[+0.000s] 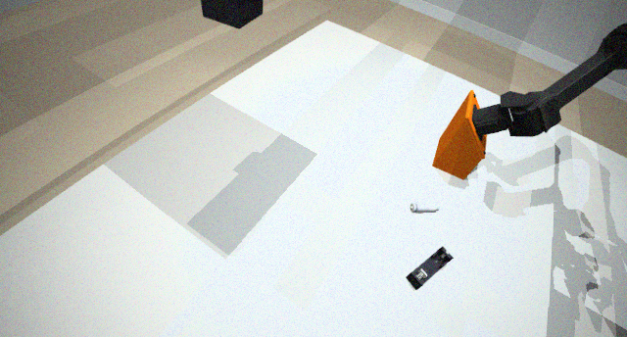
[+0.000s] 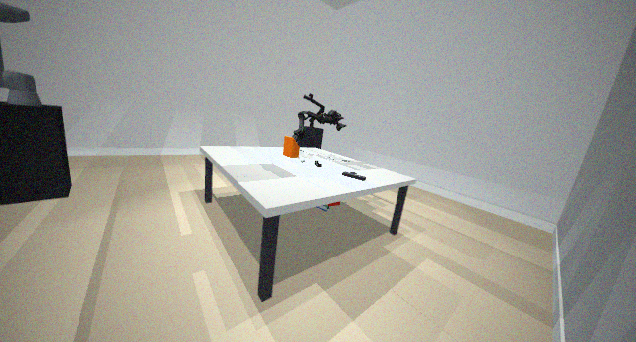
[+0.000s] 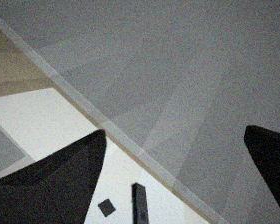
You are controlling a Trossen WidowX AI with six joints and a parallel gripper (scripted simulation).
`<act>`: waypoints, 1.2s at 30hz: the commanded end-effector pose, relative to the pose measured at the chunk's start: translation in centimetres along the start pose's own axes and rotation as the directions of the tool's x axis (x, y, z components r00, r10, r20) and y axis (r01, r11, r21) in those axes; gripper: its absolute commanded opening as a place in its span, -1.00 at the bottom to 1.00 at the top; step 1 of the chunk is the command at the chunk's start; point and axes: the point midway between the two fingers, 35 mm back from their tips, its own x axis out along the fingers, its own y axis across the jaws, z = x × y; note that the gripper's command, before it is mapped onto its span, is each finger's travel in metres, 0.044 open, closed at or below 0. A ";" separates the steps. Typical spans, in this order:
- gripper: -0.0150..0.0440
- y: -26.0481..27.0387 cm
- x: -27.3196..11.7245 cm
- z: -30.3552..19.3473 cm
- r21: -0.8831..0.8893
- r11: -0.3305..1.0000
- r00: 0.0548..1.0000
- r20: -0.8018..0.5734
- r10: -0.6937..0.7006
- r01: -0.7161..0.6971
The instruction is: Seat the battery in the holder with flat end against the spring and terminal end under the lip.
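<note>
The small battery [image 1: 424,209] lies on its side on the white table [image 1: 304,268] [image 2: 278,193]. The black holder [image 1: 429,268] [image 2: 353,175] lies apart from it, with no battery seen in it. My gripper [image 2: 342,122] [image 3: 176,135] is open and empty, high above the table; it is outside the top view. In the wrist view a long dark bar [image 3: 140,205], probably the holder, lies low between the fingers, with a small dark square [image 3: 106,207] to its left. I cannot tell whether that square is the battery.
An orange block [image 1: 458,146] [image 2: 291,147] stands on the table against the dark arm links [image 1: 534,113]. A black box [image 2: 312,137] shows behind the arm. Shadows fall across the table. A large black cabinet [image 2: 32,153] stands far left in the exterior view.
</note>
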 end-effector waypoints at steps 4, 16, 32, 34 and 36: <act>0.51 -0.8 1.7 -5.0 -0.227 0.973 0.984 -0.179 0.010 -0.051; 0.26 -3.8 -0.3 -24.9 -0.492 0.472 0.613 -0.778 0.139 -0.731; 0.26 -1.6 -13.6 -37.6 -0.254 -0.287 0.031 -0.795 0.605 -0.924; 0.26 -1.0 -14.9 -37.9 -0.287 -0.324 0.002 -0.751 0.660 -0.901; 0.26 -0.9 -15.1 -37.9 -0.294 -0.330 -0.003 -0.742 0.670 -0.897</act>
